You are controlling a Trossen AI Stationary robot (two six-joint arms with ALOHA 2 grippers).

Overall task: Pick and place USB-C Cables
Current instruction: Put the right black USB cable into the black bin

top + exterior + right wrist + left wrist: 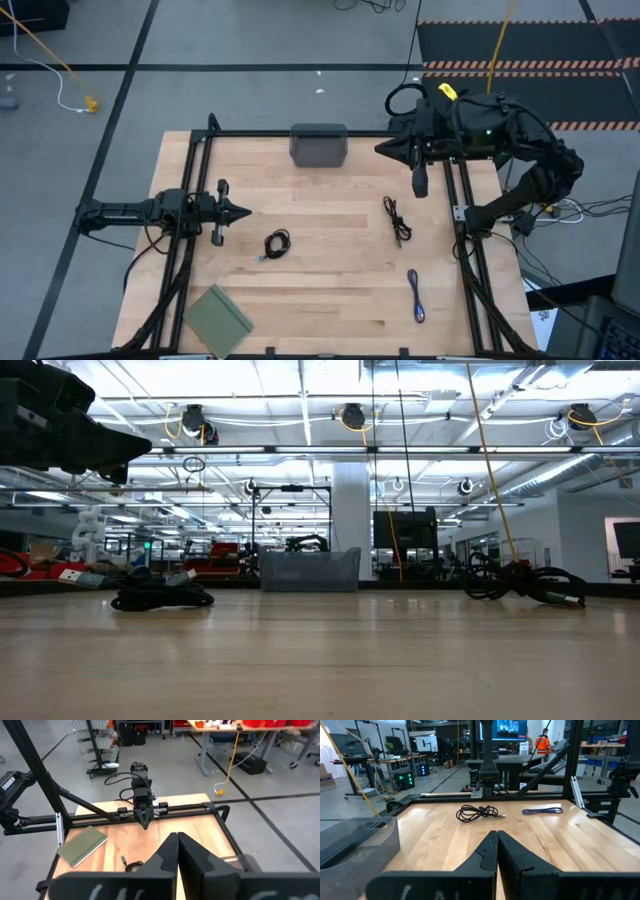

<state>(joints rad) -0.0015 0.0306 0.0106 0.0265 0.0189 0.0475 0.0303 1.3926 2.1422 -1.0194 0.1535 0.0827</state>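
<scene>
Coiled cable (162,598) lies nearest — left pincer (243,211) and right pincer (383,149) closed, empty.

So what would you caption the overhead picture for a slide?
Two idle arms flank a wooden table holding three USB-C cables: coiled black, loose black, purple-blue, with a grey tray and green pad.
</scene>
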